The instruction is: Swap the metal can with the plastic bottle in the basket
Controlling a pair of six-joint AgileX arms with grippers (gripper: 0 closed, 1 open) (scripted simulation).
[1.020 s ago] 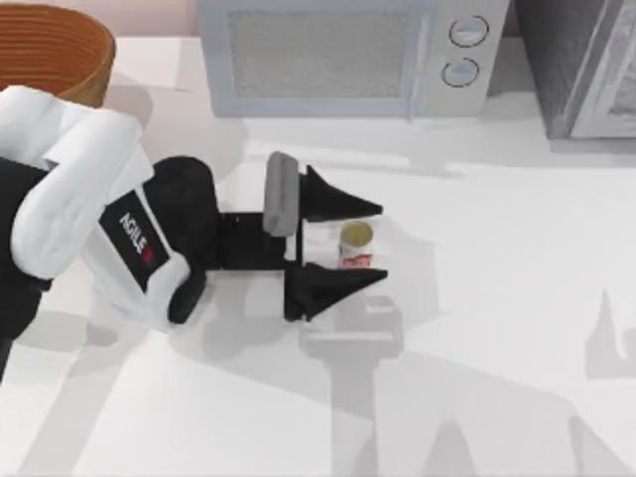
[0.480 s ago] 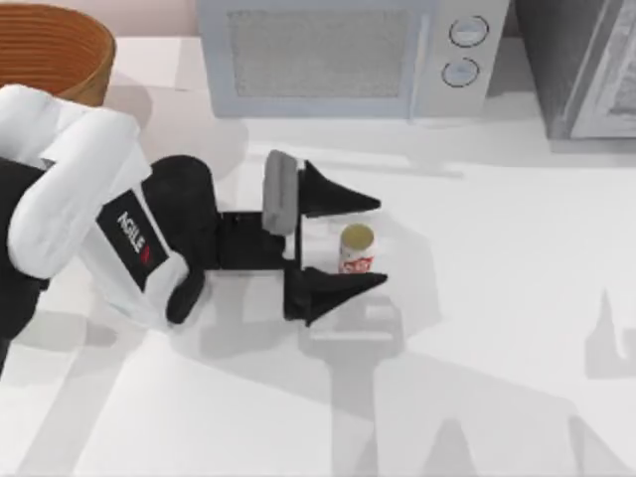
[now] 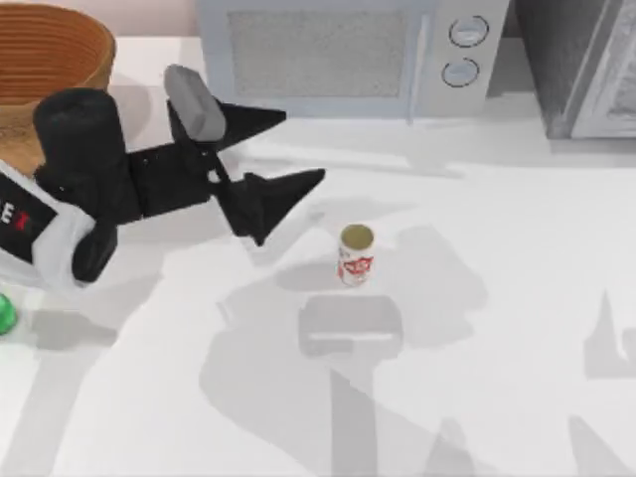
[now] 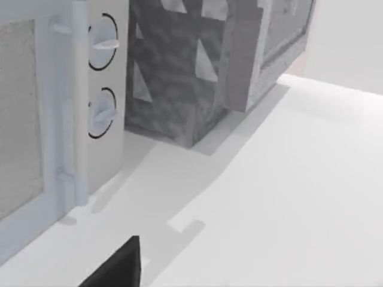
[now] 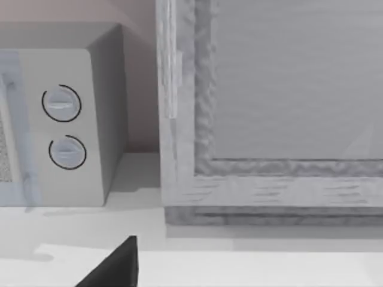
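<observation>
The metal can [image 3: 355,255], white with red marks and a dull gold top, stands upright on the white table near the middle. My left gripper [image 3: 298,149] is open and holds nothing; it hangs to the can's left and farther back, well apart from it. The basket [image 3: 70,45], orange-brown wicker, sits at the back left corner behind the left arm. A bit of the green plastic bottle [image 3: 4,315] shows at the table's left edge, outside the basket. A dark part of my right gripper [image 5: 114,269] shows low in the right wrist view.
A pale microwave [image 3: 338,55] with two dials stands along the back, and a grey cabinet [image 3: 586,65] stands at the back right. Open white table lies in front of and to the right of the can.
My left gripper, which had its open fingers on both sides of the can, has drawn away to the left and back. The can has stayed put. The green bottle has come into sight.
</observation>
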